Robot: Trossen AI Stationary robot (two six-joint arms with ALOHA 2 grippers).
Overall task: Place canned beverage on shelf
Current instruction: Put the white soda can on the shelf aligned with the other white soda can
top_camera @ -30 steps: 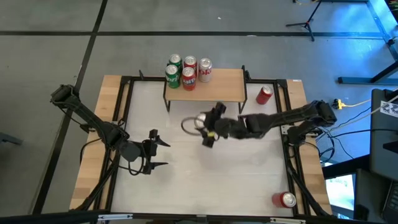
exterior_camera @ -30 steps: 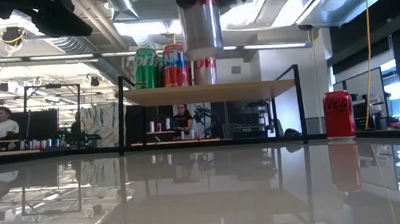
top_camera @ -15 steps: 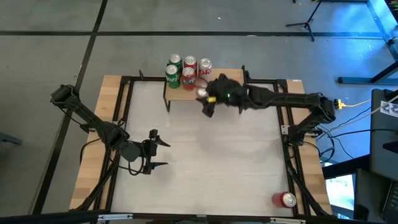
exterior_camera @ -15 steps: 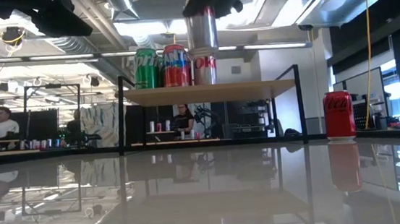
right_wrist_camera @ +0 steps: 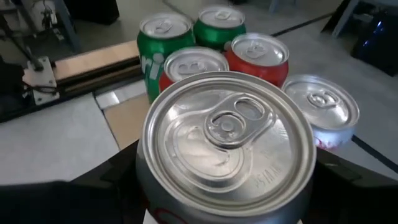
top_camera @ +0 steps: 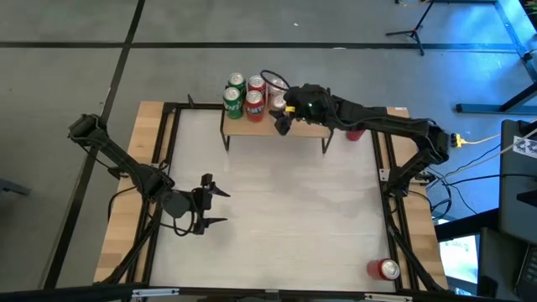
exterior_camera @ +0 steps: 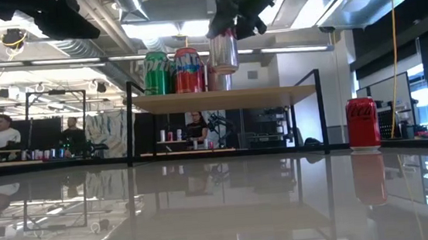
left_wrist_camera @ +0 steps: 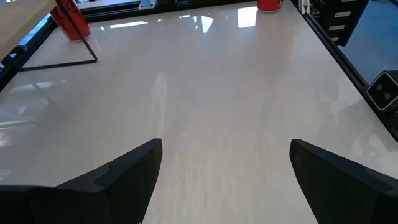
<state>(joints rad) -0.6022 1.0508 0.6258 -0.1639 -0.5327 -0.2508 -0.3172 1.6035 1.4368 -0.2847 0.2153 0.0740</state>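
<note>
My right gripper (top_camera: 284, 106) is shut on a silver can (exterior_camera: 223, 51) and holds it in the air above the shelf, a light-wood board (exterior_camera: 220, 98) on thin black legs at the table's far edge. Several cans stand on the shelf's left half: two green ones (right_wrist_camera: 163, 36), two red ones (right_wrist_camera: 258, 53) and a silver one (right_wrist_camera: 320, 106). My left gripper (left_wrist_camera: 224, 174) is open and empty over the table's near left part (top_camera: 210, 205). My right gripper pinches the silver can's side wall just below its top rim (right_wrist_camera: 149, 180) between its two fingers, one on each side. The fingers (exterior_camera: 228, 10) come more from the side, sloping down a little. The can hangs below them, nearly upright with a slight tilt, clear of the shelf board.
A red can (exterior_camera: 363, 122) stands on the table right of the shelf, partly under my right arm in the high view (top_camera: 357, 131). Another red can (top_camera: 386, 268) is at the table's near right corner. The shelf's right half (top_camera: 310, 122) is bare wood.
My right gripper has carried the silver can from the middle of the table toward the far edge and up, to above the shelf beside the standing cans. The can has stayed lifted and now tilts a little.
</note>
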